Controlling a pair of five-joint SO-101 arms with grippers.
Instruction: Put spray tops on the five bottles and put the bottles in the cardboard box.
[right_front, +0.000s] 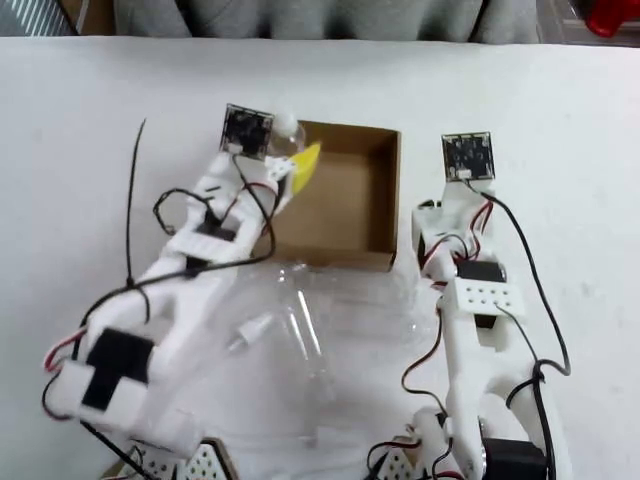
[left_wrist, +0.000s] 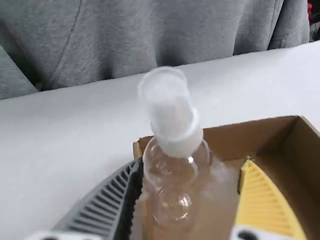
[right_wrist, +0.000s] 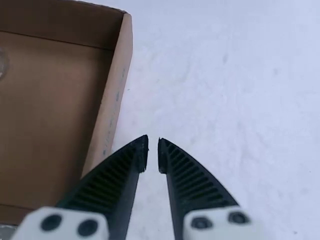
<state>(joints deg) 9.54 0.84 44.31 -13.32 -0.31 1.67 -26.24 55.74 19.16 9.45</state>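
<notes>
Since the bottle (right_front: 287, 143) sits over the box's (right_front: 340, 262) far left corner in the high view, it looks best to ease it inward past the rim before letting go, so it drops inside. At the left wrist, the left gripper (left_wrist: 192, 165) is spread: the grey jaw touches the bottle under its spray top (left_wrist: 170, 110), while the yellow jaw stands apart. At the right wrist, the right gripper (right_wrist: 152, 155) is almost pressed together and empty, over the table (right_wrist: 240, 75) just beside the box wall.

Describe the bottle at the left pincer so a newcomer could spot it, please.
Find the box mid-table. At its far left corner, a clear bottle sits inside the left pincer. Unlike the loose clear clutter, it wears a white spray top.
</notes>
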